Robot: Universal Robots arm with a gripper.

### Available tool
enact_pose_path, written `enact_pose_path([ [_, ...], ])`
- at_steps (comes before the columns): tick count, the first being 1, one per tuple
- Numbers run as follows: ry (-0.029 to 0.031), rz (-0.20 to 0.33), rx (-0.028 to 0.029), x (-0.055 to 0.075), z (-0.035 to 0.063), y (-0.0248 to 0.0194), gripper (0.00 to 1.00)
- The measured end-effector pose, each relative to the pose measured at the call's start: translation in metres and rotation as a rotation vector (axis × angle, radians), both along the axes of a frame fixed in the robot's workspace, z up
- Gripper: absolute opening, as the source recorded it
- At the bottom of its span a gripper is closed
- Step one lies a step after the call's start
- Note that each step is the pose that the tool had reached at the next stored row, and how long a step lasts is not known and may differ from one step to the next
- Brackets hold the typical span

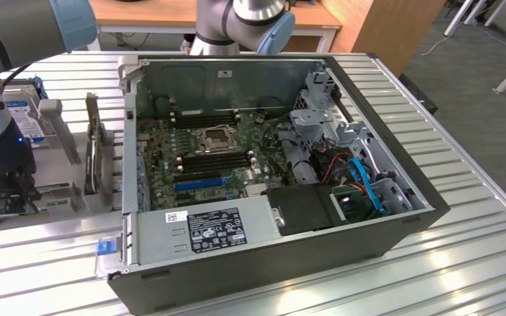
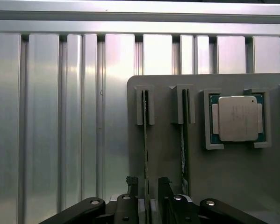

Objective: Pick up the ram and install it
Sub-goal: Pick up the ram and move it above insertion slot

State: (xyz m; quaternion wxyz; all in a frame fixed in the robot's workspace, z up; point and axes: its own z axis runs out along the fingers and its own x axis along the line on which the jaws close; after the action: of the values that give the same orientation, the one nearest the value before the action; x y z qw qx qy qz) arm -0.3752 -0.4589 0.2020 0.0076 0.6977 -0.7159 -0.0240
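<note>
1. I am hanging my jaws [image 2: 147, 184] low over the gray holder [image 2: 168, 154] on the ribbed counter [image 2: 60, 140]. Seen from the exterior view, this spot is lying toward nine o'clock from the open computer case [image 1: 262, 283], on the exterior view's left.
2. I am holding the jaws only slightly open, and they are gripping nothing.
3. The ram [image 2: 145, 140] is standing on edge in a holder slot, directly between my two fingers [image 2: 132, 186], with a gap showing on each side.
4. Taking my fingers as three and nine on a dial, the ram's long axis is running twelve to six, so its flat faces are meeting my fingers squarely.
5. A second stick [image 2: 184, 140] is standing parallel just beside it, between the ram and the processor [image 2: 238, 119]. One finger is sitting in the gap between the two sticks.
6. The ram is lying well apart from the case, not yet installed.
</note>
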Motion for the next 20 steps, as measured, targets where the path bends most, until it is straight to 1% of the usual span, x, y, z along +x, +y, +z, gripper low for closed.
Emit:
enact_pose_path([
  [12,0.0001,0.0,0.0,0.0,0.0001,-0.0004,0.31],
  [14,0.0,0.0,0.0,0.0,0.0,-0.0004,0.29],
  [15,0.0001,0.0,0.0,0.0,0.0001,-0.0004,0.23],
  [20,0.0001,0.0,0.0,0.0,0.0001,-0.0003,0.23],
])
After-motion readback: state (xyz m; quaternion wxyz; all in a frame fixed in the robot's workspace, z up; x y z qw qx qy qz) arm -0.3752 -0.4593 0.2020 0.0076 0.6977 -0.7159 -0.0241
